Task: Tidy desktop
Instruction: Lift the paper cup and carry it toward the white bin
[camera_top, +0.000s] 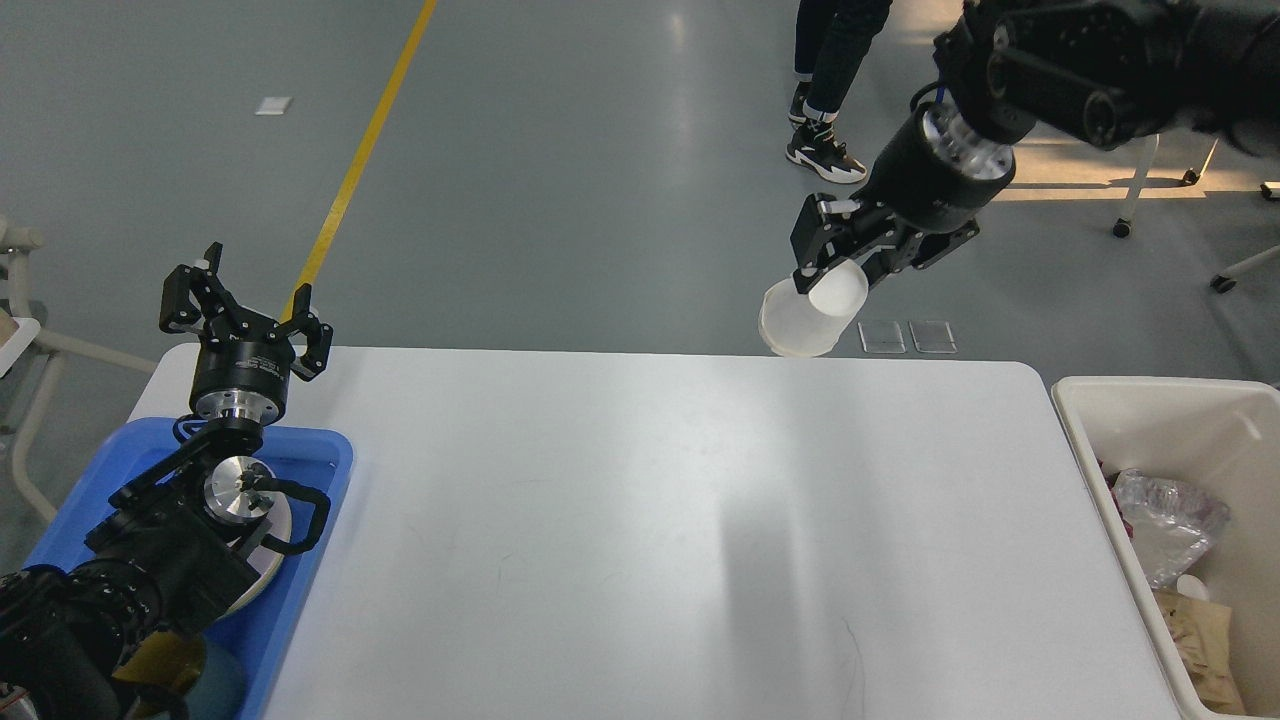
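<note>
R gripper (835, 262) pinched a translucent white plastic cup (805, 318) by its base, held tilted just past the far edge of the large white matte desktop (640, 540). Cream plastic bin (1085, 425) lay to its right & nearer; R arm closest. L gripper (243, 300) spread, empty, over blue plastic tray (320, 450).

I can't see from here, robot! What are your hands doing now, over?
Left gripper open, empty, above blue tray. Right gripper shut on white cup, past desktop far edge. Nothing in the way.
</note>
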